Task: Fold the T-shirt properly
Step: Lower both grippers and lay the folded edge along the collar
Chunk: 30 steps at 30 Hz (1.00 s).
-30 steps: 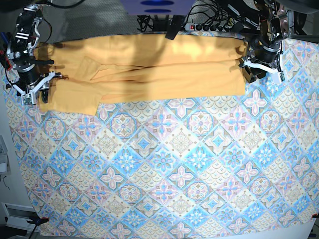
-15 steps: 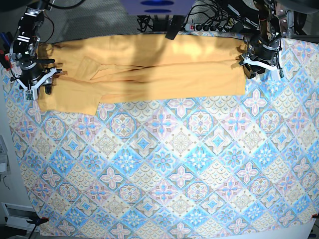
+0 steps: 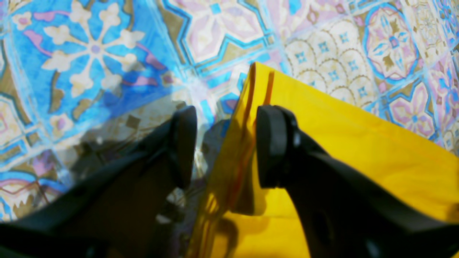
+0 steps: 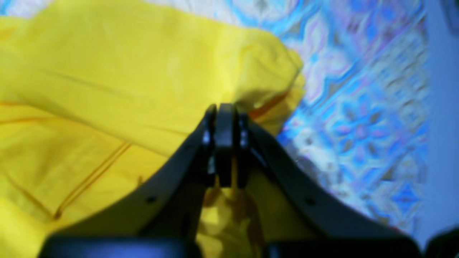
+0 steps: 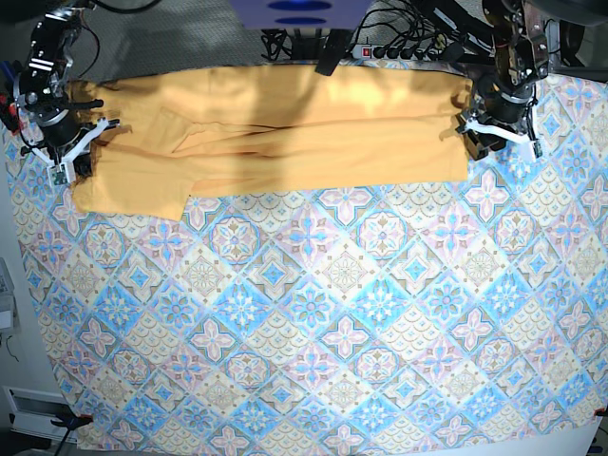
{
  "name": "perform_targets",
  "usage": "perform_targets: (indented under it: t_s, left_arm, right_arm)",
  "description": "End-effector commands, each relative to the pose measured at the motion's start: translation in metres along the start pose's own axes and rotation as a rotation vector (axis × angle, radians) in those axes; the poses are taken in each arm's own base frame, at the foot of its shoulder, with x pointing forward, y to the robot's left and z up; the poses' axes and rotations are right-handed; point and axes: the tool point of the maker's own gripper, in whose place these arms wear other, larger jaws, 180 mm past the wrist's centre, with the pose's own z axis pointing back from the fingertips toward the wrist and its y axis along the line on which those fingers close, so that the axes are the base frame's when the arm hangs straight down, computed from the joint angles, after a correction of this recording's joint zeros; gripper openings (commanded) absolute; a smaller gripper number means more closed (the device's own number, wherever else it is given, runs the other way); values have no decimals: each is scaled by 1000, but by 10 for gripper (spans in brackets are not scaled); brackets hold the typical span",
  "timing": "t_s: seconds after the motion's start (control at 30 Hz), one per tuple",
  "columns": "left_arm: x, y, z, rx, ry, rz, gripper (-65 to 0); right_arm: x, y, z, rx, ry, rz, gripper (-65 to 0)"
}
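One T-shirt (image 5: 285, 133), one tile-patterned tablecloth (image 5: 313, 323), two robot arms with one gripper each, one power strip (image 5: 380, 49).

Both arms black with white brackets near wrists, cables trailing. Left gripper (image 3: 222, 145): matte black curved fingers, rounded pads. Right gripper (image 4: 224, 147): same black fingers, small screws on flanks.

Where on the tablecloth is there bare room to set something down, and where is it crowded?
The tablecloth lies bare from the T-shirt's near edge to the table's front edge, side to side. The far strip is crowded: the shirt spans it, with the right gripper and left gripper at its ends and cables behind.
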Motion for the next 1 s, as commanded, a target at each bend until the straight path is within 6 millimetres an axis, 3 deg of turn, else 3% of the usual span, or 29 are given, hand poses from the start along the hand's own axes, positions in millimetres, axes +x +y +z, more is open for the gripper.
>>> perform_targets:
  t_s: [0.0,0.2,0.47,0.57,0.67,0.8,0.97]
  left_arm:
    - [9,-1,2,-9,-31,-9,-375]
    - [14,-3,0,-11,-43,-11,-375]
    - [16,-4,-1,-15,-45,-13,-375]
    - [16,-4,-1,-15,-45,-13,-375]
    - [16,-4,-1,-15,-45,-13,-375]
    - [16,-4,-1,-15,-45,-13,-375]
    - [14,-1,0,-7,-42,-13,-375]
  right_arm:
    - [13,-9,7,-17,-40,23,-648]
    - [8,-17,34,-48,-34,58,-648]
    - [-6,-35,57,-77,-36,-30,-648]
    - [-17,-28,51,-39,0,-20,-648]
    - [-39,-3,39,33,59,-36,-647]
    - [-33,11,21,64,63,10,-626]
    - [-30,9,20,33,61,42,-576]
